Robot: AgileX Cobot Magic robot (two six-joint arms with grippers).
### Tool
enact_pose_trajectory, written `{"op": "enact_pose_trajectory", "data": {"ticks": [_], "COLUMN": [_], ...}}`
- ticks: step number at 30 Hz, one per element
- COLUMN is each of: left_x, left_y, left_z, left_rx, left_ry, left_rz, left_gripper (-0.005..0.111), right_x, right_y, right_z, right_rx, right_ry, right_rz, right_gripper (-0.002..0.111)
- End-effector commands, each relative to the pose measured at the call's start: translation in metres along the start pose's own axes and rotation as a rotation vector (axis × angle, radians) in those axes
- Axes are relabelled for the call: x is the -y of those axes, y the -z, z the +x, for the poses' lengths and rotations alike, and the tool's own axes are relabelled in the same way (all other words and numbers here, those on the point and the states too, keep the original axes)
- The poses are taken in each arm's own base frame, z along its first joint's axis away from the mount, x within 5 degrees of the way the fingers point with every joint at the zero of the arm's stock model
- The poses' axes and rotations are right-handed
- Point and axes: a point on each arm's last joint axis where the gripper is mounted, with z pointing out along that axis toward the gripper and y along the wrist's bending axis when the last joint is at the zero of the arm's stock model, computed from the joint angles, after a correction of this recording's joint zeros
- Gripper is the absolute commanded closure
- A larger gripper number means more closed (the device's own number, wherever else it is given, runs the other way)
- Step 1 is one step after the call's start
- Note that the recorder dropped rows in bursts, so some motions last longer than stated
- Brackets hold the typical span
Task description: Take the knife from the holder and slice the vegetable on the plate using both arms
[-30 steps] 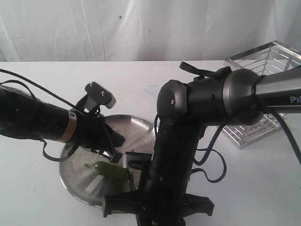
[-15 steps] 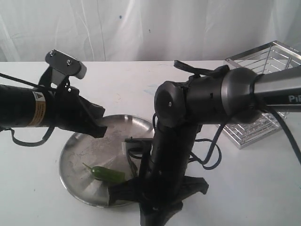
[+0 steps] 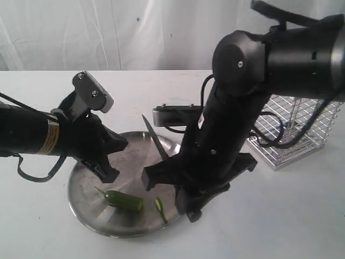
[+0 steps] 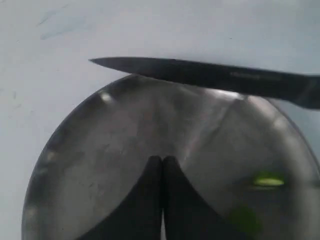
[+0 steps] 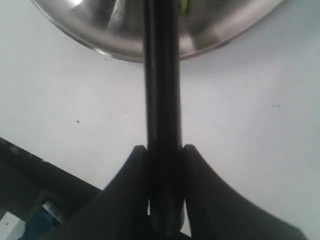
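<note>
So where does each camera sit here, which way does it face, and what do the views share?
Exterior: off the arms, raised, looking down across the table at the plate, holder and both arms.
Left wrist: on the left arm, looking past the shut left gripper onto the plate.
Right wrist: on the right arm, looking along the knife in the right gripper.
Shared: all three show plate and knife.

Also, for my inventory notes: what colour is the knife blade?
The knife blade is black, clearest in the left wrist view.
</note>
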Motion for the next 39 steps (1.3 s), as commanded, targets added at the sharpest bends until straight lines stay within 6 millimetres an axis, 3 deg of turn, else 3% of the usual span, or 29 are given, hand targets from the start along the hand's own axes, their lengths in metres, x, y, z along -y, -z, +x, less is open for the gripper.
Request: {"op": "enact_pose_trajectory", "data": {"ticks": [1,4,9,11,18,27,36,39], "left_x": [0.005,-0.001,0.004,0.010,0.023,0.026,0.018,0.017], "left_y": [0.002,0.001,0.001,0.001,0.000,-0.020,-0.034,-0.038], "left_z": [0.013,0.030,0.049,0.050,0.057,0.073,0.065,0.066], "left_rx": [-0.033,-0.129,-0.195,-0.173,-0.134,-0.201,-0.191,-0.200], "left_ry": [-0.295,-0.406,-0.412,-0.408,-0.650,-0.663,-0.673,-0.665], "left_rz": [0.015,-0.066,-0.061,-0.009,0.116,0.186,0.184,0.189], "left_gripper": [0.104,0.089,0.042,0.031,0.035,0.037,0.037,0.043], "right_x": [0.013,0.021,0.032,0.033,0.041,0.043,0.042,0.042], "right_y": [0.027,0.040,0.048,0.049,0.045,0.041,0.041,0.040], "right_z": [0.019,0.022,0.023,0.024,0.017,0.011,0.011,0.011], "right_rx": [0.035,0.059,0.045,0.023,0.040,0.060,0.063,0.063], "right_ry": [0.090,0.073,0.103,0.131,0.144,0.159,0.158,0.156], "right_rz": [0.143,0.146,0.068,0.037,0.025,0.014,0.003,0.002], "right_gripper": [0.108,0.108,0.108,0.108,0.108,0.108,0.108,0.108]}}
